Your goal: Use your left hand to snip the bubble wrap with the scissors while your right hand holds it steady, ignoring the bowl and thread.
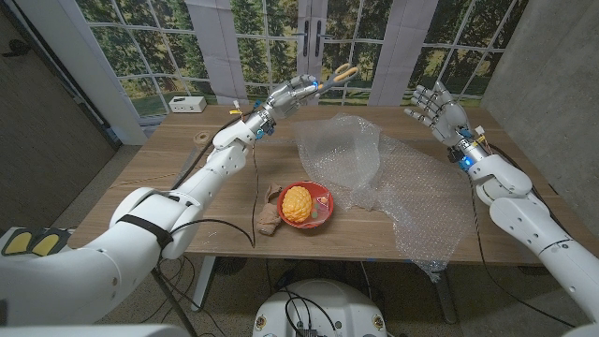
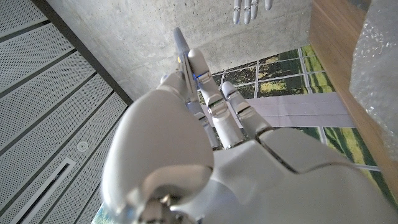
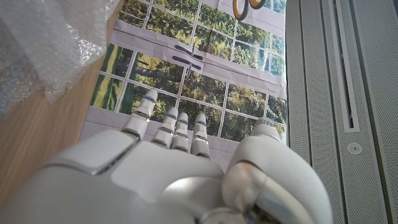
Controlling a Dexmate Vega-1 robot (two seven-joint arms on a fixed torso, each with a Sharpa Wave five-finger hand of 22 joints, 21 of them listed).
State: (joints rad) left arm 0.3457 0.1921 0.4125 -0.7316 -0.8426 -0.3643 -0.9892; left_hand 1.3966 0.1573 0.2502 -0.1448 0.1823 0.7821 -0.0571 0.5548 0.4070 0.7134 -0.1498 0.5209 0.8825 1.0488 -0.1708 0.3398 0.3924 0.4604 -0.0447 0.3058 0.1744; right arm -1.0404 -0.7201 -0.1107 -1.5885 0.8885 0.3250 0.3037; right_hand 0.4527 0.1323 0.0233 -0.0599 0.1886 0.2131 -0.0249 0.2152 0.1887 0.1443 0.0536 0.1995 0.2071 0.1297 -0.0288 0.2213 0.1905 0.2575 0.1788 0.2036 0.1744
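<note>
In the head view my left hand (image 1: 292,92) is raised over the table's far side and grips the scissors (image 1: 341,72), whose tan handle loops stick out past its fingers. A thin grey blade (image 2: 180,45) shows beside the fingers of that hand (image 2: 211,155). The clear bubble wrap (image 1: 379,168) lies crumpled across the table's middle and right. My right hand (image 1: 433,103) hangs in the air at the far right, fingers spread, holding nothing and apart from the wrap. The right wrist view shows my right hand (image 3: 177,168), the bubble wrap (image 3: 43,43) and the scissors' loops (image 3: 245,7).
A red bowl (image 1: 321,196) holding a yellow ball of thread (image 1: 297,205) stands near the front edge, with a brown lump (image 1: 270,217) beside it. A white box (image 1: 187,104) sits at the back left. The wooden table (image 1: 187,173) shows bare wood on its left side.
</note>
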